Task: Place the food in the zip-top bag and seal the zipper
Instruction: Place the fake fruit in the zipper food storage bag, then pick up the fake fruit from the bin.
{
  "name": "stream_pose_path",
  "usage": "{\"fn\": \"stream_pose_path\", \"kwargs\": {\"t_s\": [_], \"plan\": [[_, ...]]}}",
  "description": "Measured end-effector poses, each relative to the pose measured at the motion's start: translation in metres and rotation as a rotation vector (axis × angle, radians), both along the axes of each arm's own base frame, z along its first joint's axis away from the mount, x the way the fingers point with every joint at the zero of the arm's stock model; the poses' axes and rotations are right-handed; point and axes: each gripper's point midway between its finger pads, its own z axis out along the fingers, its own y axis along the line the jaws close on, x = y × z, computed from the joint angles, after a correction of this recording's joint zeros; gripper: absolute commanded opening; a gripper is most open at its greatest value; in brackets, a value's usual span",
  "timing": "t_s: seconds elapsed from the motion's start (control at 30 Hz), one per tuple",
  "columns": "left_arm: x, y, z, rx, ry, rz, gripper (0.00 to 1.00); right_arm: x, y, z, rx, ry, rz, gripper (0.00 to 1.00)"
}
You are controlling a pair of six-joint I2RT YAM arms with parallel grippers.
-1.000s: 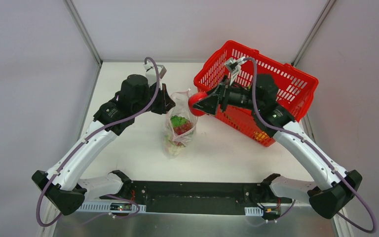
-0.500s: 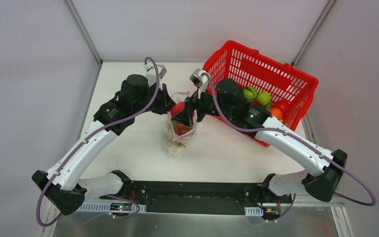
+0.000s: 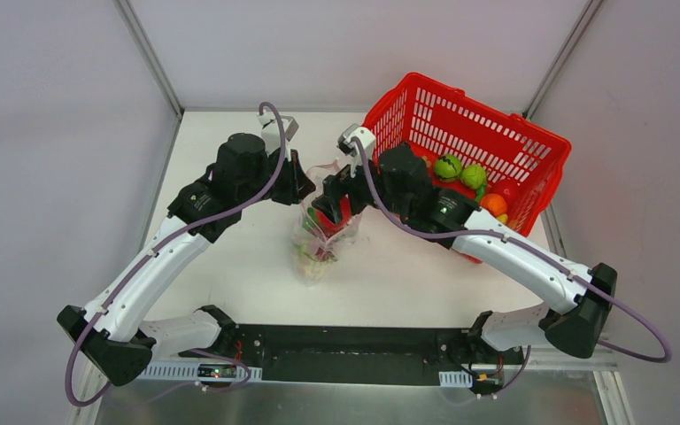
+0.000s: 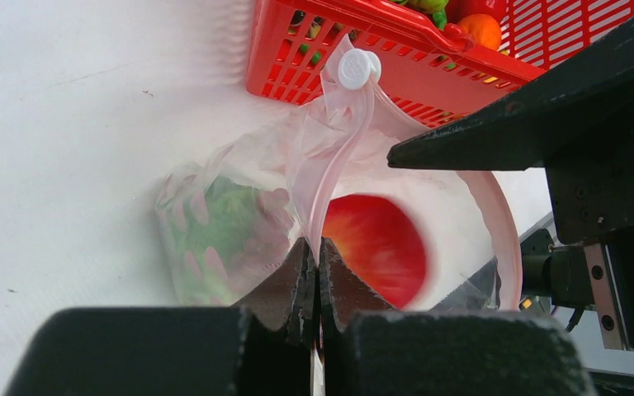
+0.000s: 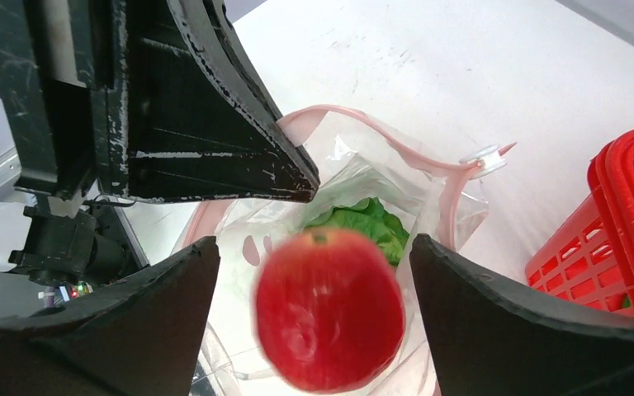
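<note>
The clear zip-top bag (image 3: 321, 243) stands open on the white table with green lettuce (image 5: 365, 221) inside. My left gripper (image 4: 314, 248) is shut on the bag's mouth edge, pinching the pink zipper (image 4: 340, 157) and holding the mouth up; the white slider (image 4: 356, 68) sits at the far end. My right gripper (image 5: 314, 247) is open right above the mouth. A red apple (image 5: 330, 309), blurred, is between its spread fingers without touching them, over the bag opening. The apple also shows in the left wrist view (image 4: 377, 246) inside the mouth.
The red mesh basket (image 3: 531, 142) stands at the back right, close beside the bag. It holds green fruits (image 3: 449, 166), an orange one (image 3: 494, 204) and a red one (image 3: 506, 188). Frame posts rise at the table's back corners.
My right arm carried the red apple from the basket to the bag's mouth, then its jaws opened and let the apple go. The left gripper kept its hold on the bag.
</note>
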Motion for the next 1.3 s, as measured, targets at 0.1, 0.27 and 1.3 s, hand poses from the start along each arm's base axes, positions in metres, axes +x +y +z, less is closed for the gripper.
{"fn": "stream_pose_path", "kwargs": {"t_s": [0.1, 0.27, 1.3], "plan": [[0.0, 0.0, 0.0, 0.0, 0.0, 0.0, 0.0, 0.002, 0.0, 0.005, 0.014, -0.017, -0.006, 0.91], [0.0, 0.0, 0.0, 0.0, 0.0, 0.0, 0.0, 0.001, -0.003, 0.015, 0.044, -0.04, -0.012, 0.91], [0.0, 0.0, 0.0, 0.001, 0.001, 0.0, 0.0, 0.176, -0.344, -0.078, 0.016, 0.233, -1.273, 0.99]]}}
